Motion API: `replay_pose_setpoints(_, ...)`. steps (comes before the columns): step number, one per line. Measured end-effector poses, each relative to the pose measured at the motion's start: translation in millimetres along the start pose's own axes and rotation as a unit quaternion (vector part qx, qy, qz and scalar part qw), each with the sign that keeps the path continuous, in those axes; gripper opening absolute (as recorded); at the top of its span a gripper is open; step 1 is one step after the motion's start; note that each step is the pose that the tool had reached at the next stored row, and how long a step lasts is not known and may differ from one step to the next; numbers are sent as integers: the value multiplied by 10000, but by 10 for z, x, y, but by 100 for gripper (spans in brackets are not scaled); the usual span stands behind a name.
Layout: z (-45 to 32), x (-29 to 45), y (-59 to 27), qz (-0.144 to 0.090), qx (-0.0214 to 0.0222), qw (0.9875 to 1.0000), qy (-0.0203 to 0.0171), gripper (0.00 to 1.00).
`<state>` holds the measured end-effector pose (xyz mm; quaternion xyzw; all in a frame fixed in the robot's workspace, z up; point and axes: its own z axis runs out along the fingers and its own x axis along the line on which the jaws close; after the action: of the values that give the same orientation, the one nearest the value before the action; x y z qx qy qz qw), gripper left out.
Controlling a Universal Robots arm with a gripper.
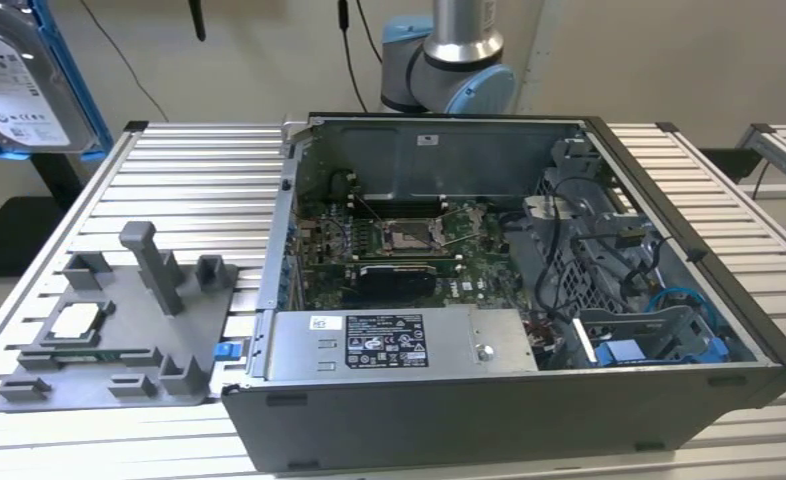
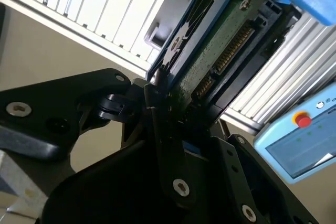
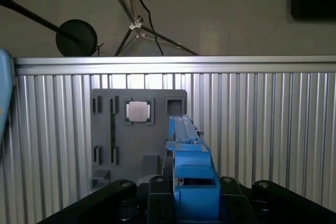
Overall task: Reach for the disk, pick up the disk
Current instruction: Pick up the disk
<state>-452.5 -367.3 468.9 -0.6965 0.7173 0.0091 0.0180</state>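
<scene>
a ribbed silver metal table [image 1: 166,160] of long parallel slats carries two things. an open dark grey computer case [image 1: 500,420] sits on it toward the exterior view's right. just beside the case, toward the exterior view's left, a flat grey fixture plate [image 1: 206,320] with upright posts lies on the slats.

The place is a robotics lab or test workshop. A ribbed aluminium-profile table [image 1: 166,170] carries an opened desktop computer case [image 1: 500,430] with its motherboard bare. Beside the case is a grey fixture plate [image 1: 126,340] with slots and posts. A robot arm [image 1: 443,65] rises behind the case. A light blue teach pendant [image 2: 296,140] has a red stop button, and a tripod [image 3: 137,24] with cables stands against a plain wall.
</scene>
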Motion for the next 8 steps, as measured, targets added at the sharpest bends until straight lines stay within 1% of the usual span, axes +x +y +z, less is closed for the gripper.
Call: replay_pose_setpoints(8,-46,-2,-1,0,4,10000,0,0)
